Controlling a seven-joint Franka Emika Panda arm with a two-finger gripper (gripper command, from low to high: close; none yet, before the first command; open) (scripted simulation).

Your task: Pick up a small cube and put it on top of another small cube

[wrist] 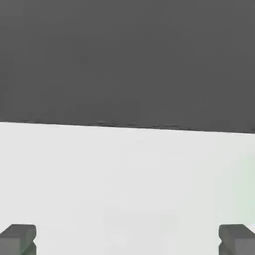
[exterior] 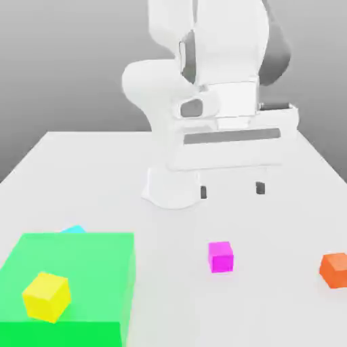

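The gripper [exterior: 230,190] hangs above the table [exterior: 101,169] with its fingers spread wide and nothing between them, near the arm's base. The pink cube [exterior: 221,257] sits untouched on the table, in front of the gripper (an orange cube [exterior: 335,269] lies well apart, a yellow cube [exterior: 47,296] tops a green block [exterior: 88,261]). Judging by this, every step remains: reach, grasp, stack.
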